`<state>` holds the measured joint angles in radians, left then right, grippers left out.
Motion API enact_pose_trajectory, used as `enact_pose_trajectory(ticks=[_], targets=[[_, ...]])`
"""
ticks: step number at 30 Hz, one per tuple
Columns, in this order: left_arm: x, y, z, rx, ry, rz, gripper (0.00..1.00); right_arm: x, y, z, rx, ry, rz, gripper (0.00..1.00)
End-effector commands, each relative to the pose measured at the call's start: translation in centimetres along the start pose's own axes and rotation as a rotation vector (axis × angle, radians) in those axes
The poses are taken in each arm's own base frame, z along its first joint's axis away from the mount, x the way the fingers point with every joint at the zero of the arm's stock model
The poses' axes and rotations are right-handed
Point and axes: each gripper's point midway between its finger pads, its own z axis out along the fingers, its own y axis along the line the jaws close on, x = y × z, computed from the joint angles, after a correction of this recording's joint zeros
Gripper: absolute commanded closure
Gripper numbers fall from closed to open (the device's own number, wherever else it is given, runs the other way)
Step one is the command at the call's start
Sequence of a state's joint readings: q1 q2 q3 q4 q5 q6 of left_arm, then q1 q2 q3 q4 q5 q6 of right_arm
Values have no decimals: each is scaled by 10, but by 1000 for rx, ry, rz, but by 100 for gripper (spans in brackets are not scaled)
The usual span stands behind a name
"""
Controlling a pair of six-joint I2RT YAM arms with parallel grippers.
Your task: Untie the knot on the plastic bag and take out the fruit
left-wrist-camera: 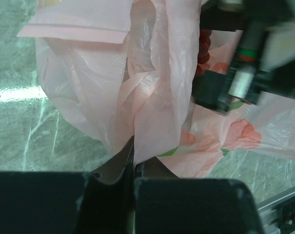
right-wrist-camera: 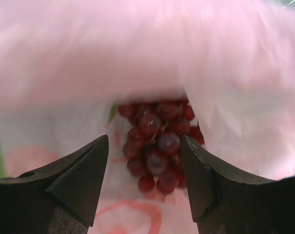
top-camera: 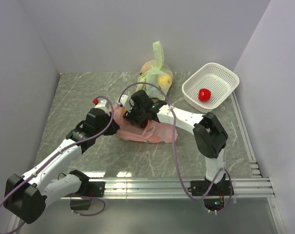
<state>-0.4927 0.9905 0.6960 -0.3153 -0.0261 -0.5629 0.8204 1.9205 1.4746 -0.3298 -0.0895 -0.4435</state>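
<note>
The pink plastic bag (top-camera: 145, 131) lies crumpled at the table's middle. My left gripper (left-wrist-camera: 132, 148) is shut on a fold of its thin plastic (left-wrist-camera: 152, 107), with a twisted strand (left-wrist-camera: 137, 90) just above the fingertips. I cannot make out a tied knot. My right gripper (right-wrist-camera: 145, 146) is open inside the bag's mouth, its jaws on either side of a bunch of dark red grapes (right-wrist-camera: 157, 141) and not touching it. In the top view it (top-camera: 132, 115) sits over the bag's left end. A glossy red round fruit (top-camera: 204, 94) lies in the white basket (top-camera: 220, 73). The orange-yellow fruit shows through the light green bag.
A light green bag (top-camera: 157, 73) with yellowish fruits stands at the back, just behind the right arm. The basket is at the back right. Grey walls close in left, right and back. A metal rail (top-camera: 176, 185) runs along the near edge.
</note>
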Motion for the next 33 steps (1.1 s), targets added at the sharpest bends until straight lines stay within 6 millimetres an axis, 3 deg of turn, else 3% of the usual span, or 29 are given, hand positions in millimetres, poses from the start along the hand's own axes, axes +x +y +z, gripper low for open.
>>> enact_pose_trajectory(ticks=[1, 7, 17, 19, 21, 24, 25, 27, 28, 32, 33], targets=[[-15, -9, 0, 37, -43, -1, 95, 4, -10, 14, 32, 53, -20, 31], [-14, -11, 0, 50, -36, -1, 95, 22, -15, 32, 47, 126, -7, 28], [-13, -11, 1, 52, -33, 1, 94, 58, -25, 43, 132, 250, 2, 28], [-13, -10, 2, 48, -29, 2, 94, 64, -25, 45, 138, 268, 3, 32], [-13, -10, 2, 48, -28, 1, 95, 67, -27, 46, 153, 269, 6, 44], [-13, -10, 2, 48, -28, 1, 95, 67, -26, 45, 158, 258, 12, 76], [-13, -10, 2, 47, -27, 1, 95, 66, -26, 43, 159, 257, 15, 91], [-13, -10, 2, 47, -27, 1, 95, 60, -24, 36, 153, 231, 19, 99], [-12, -9, 2, 45, -26, 1, 95, 48, -26, 27, 154, 191, 26, 100], [-13, -7, 3, 35, -29, 0, 95, 32, -9, 4, 66, 100, 50, 100], [-13, -6, 3, 30, -28, -5, 95, 25, 3, 0, 5, 67, 54, 100]])
